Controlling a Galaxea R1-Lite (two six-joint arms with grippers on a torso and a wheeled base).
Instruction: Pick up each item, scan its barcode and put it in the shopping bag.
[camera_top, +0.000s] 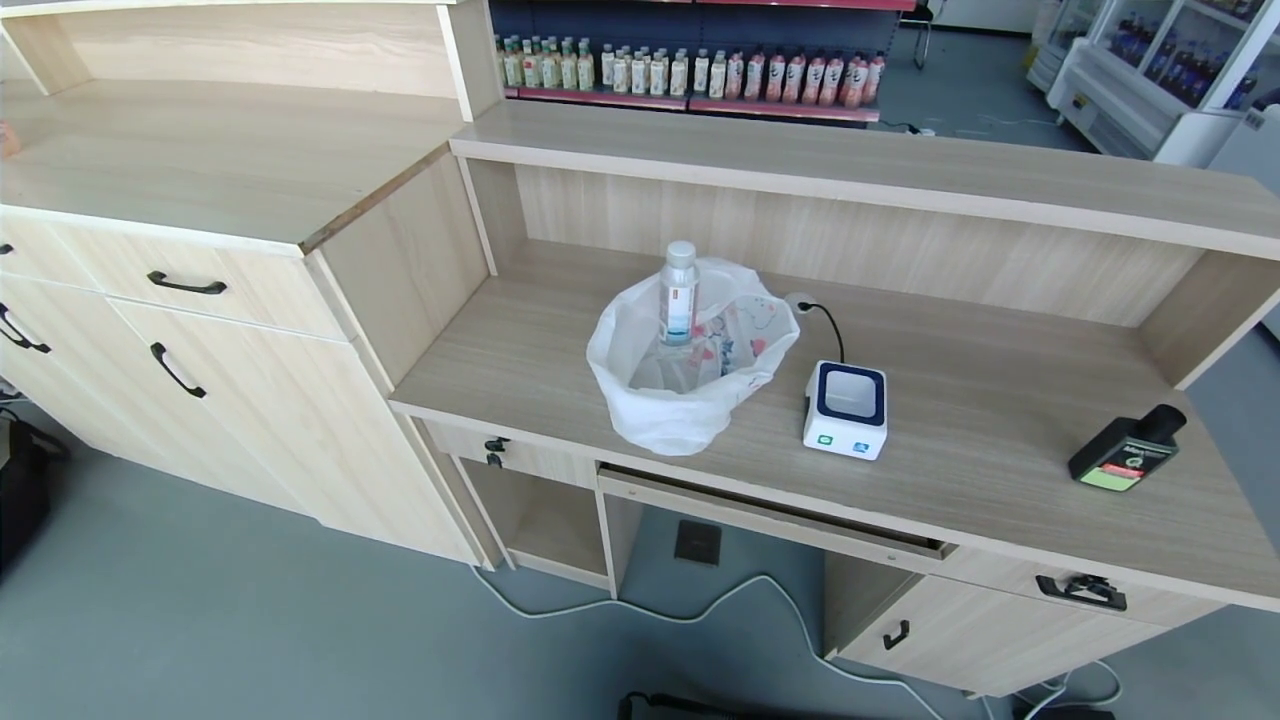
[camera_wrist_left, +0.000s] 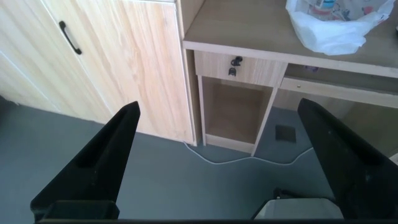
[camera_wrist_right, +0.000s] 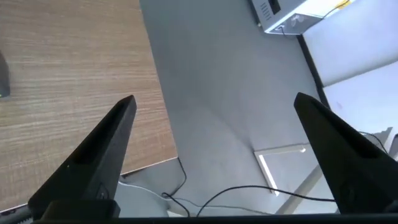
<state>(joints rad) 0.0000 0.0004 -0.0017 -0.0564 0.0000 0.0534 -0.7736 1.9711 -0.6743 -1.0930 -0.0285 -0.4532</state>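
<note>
The head view shows a clear bottle (camera_top: 679, 295) standing upright inside the white shopping bag (camera_top: 640, 420) on the surface (camera_top: 1000, 400), the scanner (camera_top: 846, 408) just right of it and a black bottle (camera_top: 1127, 448) lying far right, while the wrist views show the left claw (camera_wrist_left: 217, 109) and right claw (camera_wrist_right: 214, 99) each spread apart.

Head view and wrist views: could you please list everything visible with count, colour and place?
counter: one, pale wood, ahead.
shopping bag: one, white, on the counter.
water bottle: one, clear, upright in the bag.
scanner: one, white and navy, right of the bag.
dark bottle: one, black, lying at the counter's right end.
shelf bottles: many, mixed, far shelf row.
left gripper: one, black, open, over the floor.
right gripper: one, black, open, beside the counter's edge.
</note>
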